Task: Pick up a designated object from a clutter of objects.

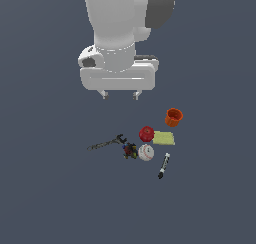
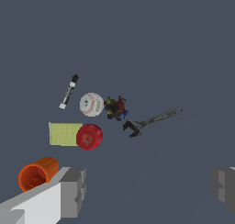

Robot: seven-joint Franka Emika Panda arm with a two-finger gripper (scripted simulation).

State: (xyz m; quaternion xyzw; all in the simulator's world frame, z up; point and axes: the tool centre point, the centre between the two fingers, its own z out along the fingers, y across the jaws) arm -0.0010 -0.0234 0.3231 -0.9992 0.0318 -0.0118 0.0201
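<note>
Baseball (image 1: 146, 152) on floor, jaws wide, above clutter.

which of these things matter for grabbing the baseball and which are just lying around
Job:
baseball
gripper, open, above the pile, holding nothing

Lying about:
apple
yellow block
orange cup
marker
wrench
toy, right beside the baseball
</note>
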